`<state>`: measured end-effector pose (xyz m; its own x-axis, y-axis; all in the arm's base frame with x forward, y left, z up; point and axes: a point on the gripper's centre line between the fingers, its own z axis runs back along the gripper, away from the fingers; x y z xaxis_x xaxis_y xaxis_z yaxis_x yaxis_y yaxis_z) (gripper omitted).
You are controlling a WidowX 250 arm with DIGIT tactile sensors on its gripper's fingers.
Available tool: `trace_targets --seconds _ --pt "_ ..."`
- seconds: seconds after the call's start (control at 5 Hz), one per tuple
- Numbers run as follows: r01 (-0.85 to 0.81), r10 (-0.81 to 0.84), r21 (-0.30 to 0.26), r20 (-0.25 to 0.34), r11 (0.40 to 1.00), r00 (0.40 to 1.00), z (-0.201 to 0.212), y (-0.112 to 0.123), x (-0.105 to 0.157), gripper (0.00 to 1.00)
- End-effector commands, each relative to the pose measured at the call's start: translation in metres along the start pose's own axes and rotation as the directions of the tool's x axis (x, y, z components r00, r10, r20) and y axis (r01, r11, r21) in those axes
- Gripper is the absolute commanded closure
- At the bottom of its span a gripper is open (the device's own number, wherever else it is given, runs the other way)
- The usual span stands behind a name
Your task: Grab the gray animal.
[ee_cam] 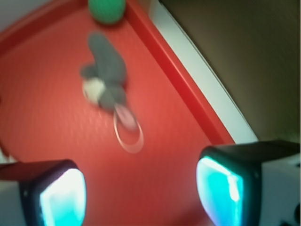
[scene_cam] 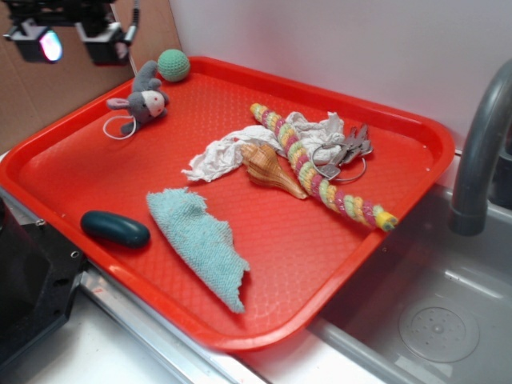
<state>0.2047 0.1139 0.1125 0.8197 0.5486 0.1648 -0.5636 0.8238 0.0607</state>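
Two fingers of the gripper [ee_cam: 141, 193] stand apart with nothing between them, their glowing teal pads [ee_cam: 63, 197] at the bottom of the blurred wrist view. In the exterior view the gripper [scene_cam: 72, 42] hangs in the air at the upper left, above the tray's [scene_cam: 272, 264] far left edge.

Below and ahead of the fingers lies the donkey [ee_cam: 106, 75], flat on the tray and apart from the gripper. It is gray with a white muzzle and long ears; in the exterior view the donkey [scene_cam: 142, 99] sits just down and right of the gripper. A thin white loop [ee_cam: 128, 134] runs from the toy toward the fingers and rests on the red surface. Beyond the donkey, farther from the gripper, sits a green ball [ee_cam: 107, 9], close to the toy's body and next to the tray rim.

Well away from the gripper, mid-tray, lie a crumpled white cloth [scene_cam: 232, 152], a shell [scene_cam: 268, 166], a striped crocheted stick [scene_cam: 320, 170] and a bunch of keys [scene_cam: 344, 152], all bunched together. Nearer the tray's front are a teal cloth [scene_cam: 204, 240] and a dark oval object [scene_cam: 115, 229]. A gray faucet [scene_cam: 480, 152] rises past the tray's right side, over a sink [scene_cam: 432, 320].
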Motion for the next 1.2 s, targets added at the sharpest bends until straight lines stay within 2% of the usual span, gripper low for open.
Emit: trace_targets --seconds 0.0,0.2,0.4,0.6,0.8,1.0 --pt "0.103 -0.099 -0.021 0.159 0.994 0.982 -0.043 -0.015 0.037 0.00" --pt "0.122 -0.120 -0.005 0.141 0.992 0.983 -0.062 -0.030 0.044 0.00" --pt "0.138 -0.138 0.008 0.114 0.990 0.984 -0.073 -0.039 0.037 0.43" --pt "0.182 -0.181 -0.005 0.069 0.983 0.981 -0.045 -0.040 0.027 1.00" --pt "0.223 -0.225 0.047 0.061 0.974 0.972 0.008 -0.038 0.011 1.00" --pt "0.237 -0.240 0.043 0.078 0.971 0.968 0.059 -0.032 -0.011 1.00"
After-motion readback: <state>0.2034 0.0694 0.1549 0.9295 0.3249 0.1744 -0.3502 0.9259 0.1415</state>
